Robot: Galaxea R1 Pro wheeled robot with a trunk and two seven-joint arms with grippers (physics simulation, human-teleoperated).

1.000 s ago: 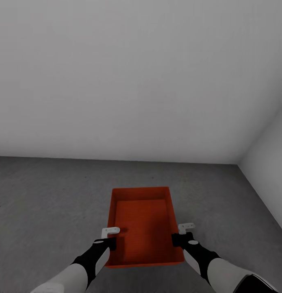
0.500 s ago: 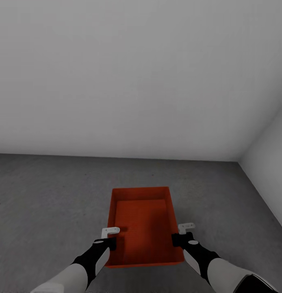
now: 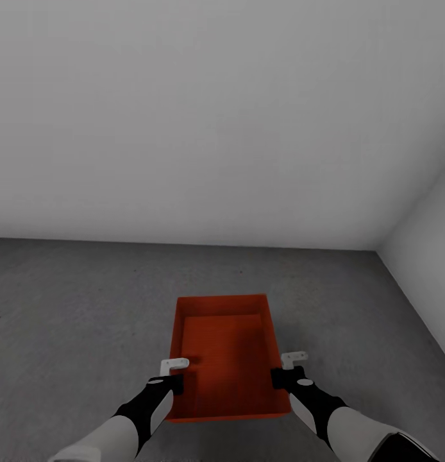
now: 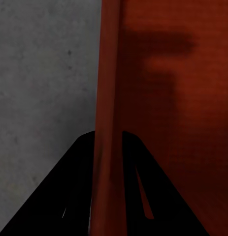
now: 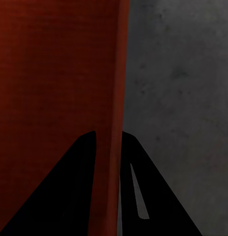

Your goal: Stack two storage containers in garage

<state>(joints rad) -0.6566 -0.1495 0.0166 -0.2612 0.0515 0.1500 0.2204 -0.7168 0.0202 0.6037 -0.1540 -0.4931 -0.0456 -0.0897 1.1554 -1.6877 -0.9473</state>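
Note:
One orange-red storage container, an open-top shallow tray, sits between my two arms over the dark grey concrete floor of the garage. My left gripper is shut on the tray's left wall near its close end. My right gripper is shut on the right wall opposite. In the left wrist view the wall runs between the two dark fingers. The right wrist view has the other wall pinched the same way between its fingers. The tray is empty. Whether it touches the floor I cannot tell.
A plain pale grey wall stands ahead, and a second wall meets it in a corner at the right. Bare mottled concrete stretches to the left and in front of the tray.
The line where wall meets floor has slid slightly up the picture, so the camera has shifted. The tray and both grippers keep the same place relative to each other.

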